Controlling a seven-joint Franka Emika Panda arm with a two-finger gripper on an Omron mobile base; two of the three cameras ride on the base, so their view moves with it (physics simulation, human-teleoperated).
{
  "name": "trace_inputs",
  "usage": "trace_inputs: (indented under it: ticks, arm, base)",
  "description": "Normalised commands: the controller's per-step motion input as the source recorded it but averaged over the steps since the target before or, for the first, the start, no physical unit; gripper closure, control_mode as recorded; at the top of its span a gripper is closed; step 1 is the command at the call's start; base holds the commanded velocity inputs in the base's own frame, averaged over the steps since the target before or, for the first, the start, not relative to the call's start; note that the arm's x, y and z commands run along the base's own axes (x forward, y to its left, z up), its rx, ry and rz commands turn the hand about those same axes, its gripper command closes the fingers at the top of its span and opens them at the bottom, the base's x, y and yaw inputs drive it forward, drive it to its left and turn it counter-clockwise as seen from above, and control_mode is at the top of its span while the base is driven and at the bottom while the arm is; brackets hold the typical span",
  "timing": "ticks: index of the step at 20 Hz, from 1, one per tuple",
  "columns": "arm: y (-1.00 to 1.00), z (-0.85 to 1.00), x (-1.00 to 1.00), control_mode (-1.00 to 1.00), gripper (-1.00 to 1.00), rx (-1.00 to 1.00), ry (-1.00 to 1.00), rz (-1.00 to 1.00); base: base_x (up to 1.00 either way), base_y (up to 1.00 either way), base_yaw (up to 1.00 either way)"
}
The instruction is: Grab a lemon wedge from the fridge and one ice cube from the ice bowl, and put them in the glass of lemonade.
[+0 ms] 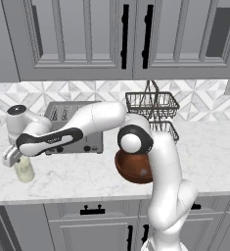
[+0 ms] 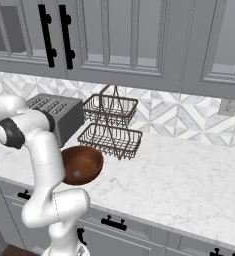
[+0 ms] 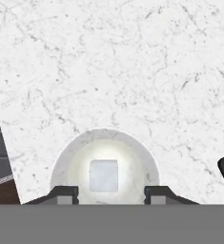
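Observation:
My gripper [image 1: 12, 157] hangs at the far left of the counter, straight above the glass of lemonade [image 1: 24, 170]. From the hand view I look down into the glass [image 3: 80, 157], where a pale square ice cube [image 3: 104, 175] lies in the liquid. The gripper [image 3: 111, 193] is open, and both fingertips [image 3: 66, 192] stand clear of the cube's sides. The reddish-brown ice bowl [image 1: 133, 170] [image 2: 82, 165] sits near the counter's front edge, partly behind my arm. The lemon wedge and the fridge are out of view.
A grey toaster [image 1: 75, 131] [image 2: 57, 113] stands against the wall behind the glass. A two-tier wire basket [image 1: 153, 105] [image 2: 111, 126] is to the right of it. White marble counter [image 2: 189, 180] stretches to the right, with wall cabinets overhead.

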Motion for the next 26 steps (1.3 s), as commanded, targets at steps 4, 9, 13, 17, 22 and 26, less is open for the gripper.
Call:
trace_inputs:
  ticks: [4, 9, 13, 17, 22, 26]
  arm:
    - [0.0, 0.0, 0.0, -1.0, -1.0, 0.0, 0.0, 0.0]
    - [-0.1, 0.0, 0.0, -1.0, -1.0, 0.01, 0.0, 0.0]
    - [-0.34, 0.21, -0.02, -1.0, -1.0, 0.06, 0.0, 0.0]
    - [-0.12, 0.51, -0.18, -1.0, -1.0, 0.07, 0.0, 0.0]
    - [-0.09, 0.24, -0.28, -1.0, -1.0, 0.08, -0.04, 0.0]
    - [-0.22, 0.06, -0.31, -1.0, -1.0, 0.09, 0.0, 0.0]
  base:
    - [0.0, 0.0, 0.0]
    - [0.0, 0.0, 0.0]
    - [0.0, 0.0, 0.0]
    - [0.0, 0.0, 0.0]
    - [0.0, 0.0, 0.0]
    - [0.0, 0.0, 0.0]
